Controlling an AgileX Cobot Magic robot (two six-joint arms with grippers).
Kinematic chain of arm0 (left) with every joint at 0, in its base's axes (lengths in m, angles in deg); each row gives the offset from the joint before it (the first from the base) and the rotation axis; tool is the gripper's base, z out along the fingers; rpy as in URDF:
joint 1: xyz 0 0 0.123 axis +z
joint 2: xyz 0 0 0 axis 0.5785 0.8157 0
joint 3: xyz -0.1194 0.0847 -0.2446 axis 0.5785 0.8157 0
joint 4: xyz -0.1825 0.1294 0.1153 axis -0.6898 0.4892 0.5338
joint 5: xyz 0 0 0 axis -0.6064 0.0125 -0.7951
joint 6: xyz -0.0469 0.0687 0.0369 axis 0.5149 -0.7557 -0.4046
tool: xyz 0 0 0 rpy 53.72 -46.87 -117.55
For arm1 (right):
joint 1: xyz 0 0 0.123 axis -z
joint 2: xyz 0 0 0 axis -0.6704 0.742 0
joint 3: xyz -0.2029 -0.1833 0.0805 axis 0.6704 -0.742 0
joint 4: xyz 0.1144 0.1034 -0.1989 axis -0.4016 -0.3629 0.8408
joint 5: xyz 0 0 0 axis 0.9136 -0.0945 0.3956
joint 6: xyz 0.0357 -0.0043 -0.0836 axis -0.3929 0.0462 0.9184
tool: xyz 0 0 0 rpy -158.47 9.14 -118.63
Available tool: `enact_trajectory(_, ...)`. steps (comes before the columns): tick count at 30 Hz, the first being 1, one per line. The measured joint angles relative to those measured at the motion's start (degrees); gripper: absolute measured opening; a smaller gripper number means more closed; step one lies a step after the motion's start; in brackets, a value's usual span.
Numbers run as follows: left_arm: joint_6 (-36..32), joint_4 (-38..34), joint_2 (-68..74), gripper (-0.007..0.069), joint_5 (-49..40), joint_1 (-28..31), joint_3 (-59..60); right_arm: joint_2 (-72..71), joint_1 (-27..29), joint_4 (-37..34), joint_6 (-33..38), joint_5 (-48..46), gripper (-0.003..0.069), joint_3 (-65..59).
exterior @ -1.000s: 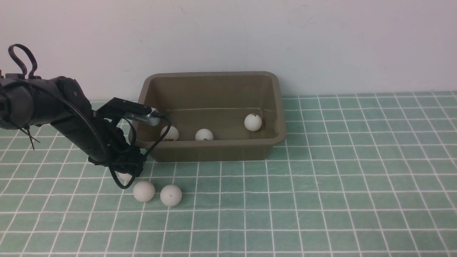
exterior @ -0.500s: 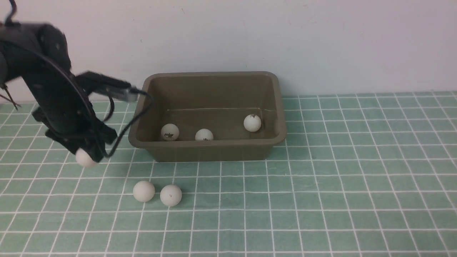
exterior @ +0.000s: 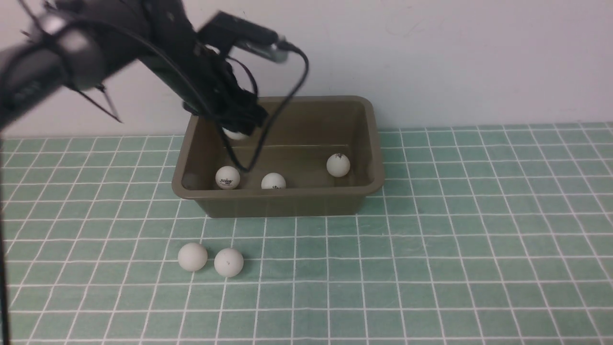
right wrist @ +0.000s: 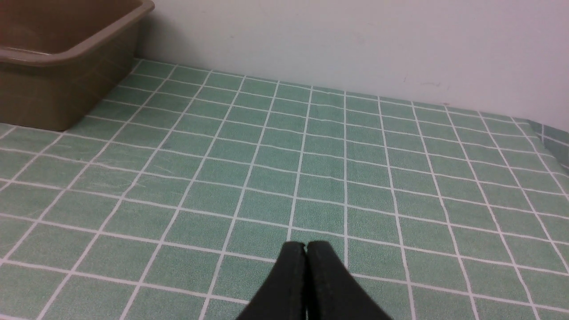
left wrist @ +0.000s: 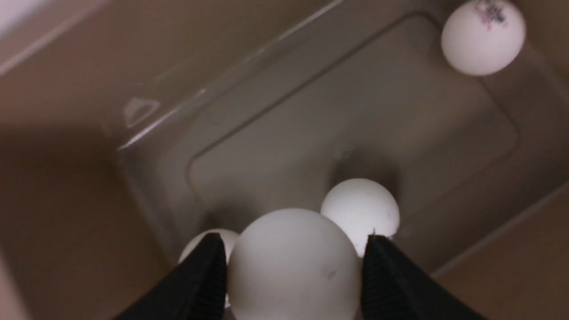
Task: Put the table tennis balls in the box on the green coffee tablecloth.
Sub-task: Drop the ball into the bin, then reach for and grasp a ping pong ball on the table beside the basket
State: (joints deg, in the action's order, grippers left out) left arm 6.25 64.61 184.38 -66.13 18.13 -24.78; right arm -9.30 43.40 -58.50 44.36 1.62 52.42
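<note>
ball (left wrist: pixel 293 275) is sitting pinched in the left claw (left wrist: pixel 293 242) over the box (exterior: pixel 282 203) at the counter's far edge, lined up for dropping; two balls (exterior: pixel 193 257) are waiting on the cloth (exterior: pixel 431 263) nearer the front edge; right claw (right wrist: pixel 306 255) is resting closed, empty.

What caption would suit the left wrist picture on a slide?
Left claw grips a ball over the box, three more balls lying inside.

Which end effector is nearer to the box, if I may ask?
Left. The left end effector hangs over the box holding a ball; the right end effector sits apart from it, over the tablecloth.
</note>
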Motion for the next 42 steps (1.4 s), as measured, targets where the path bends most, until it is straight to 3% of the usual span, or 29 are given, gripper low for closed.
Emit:
enact_trajectory(4,-1.77,0.80,3.21,0.0362,1.64,-0.58,0.00,0.00,0.00,0.00,0.00,0.00,-0.0018,0.00)
enact_trajectory(11,-3.84,1.21,3.86,0.0497,1.97,-0.58,-0.27,0.00,0.00,0.00,0.00,0.00,-0.0018,0.00)
enact_trajectory(16,-1.34,1.34,3.23,0.0521,-5.12,-0.58,-2.93,0.00,0.00,0.00,0.00,0.00,-0.0018,0.00)
enact_trajectory(22,1.50,2.54,-0.08,0.0520,-20.33,-0.58,-6.43,0.00,0.00,-0.02,0.00,0.00,-0.0018,0.00)
enact_trajectory(25,2.19,3.49,-2.28,0.0512,-22.94,-0.58,-6.98,0.00,0.00,-0.02,0.00,0.00,-0.0018,0.00)
enact_trajectory(32,2.91,3.31,-8.22,0.0459,-23.98,-0.47,-5.19,0.00,0.00,-0.02,0.00,0.00,-0.0018,0.00)
enact_trajectory(36,2.20,0.12,-15.48,0.0407,-24.00,-0.41,3.81,0.00,0.00,-0.02,0.00,0.00,-0.0018,0.00)
enact_trajectory(42,-1.68,0.17,-19.84,0.0405,-24.00,-0.03,17.21,0.00,-0.86,-0.02,0.00,0.00,-0.0018,0.00)
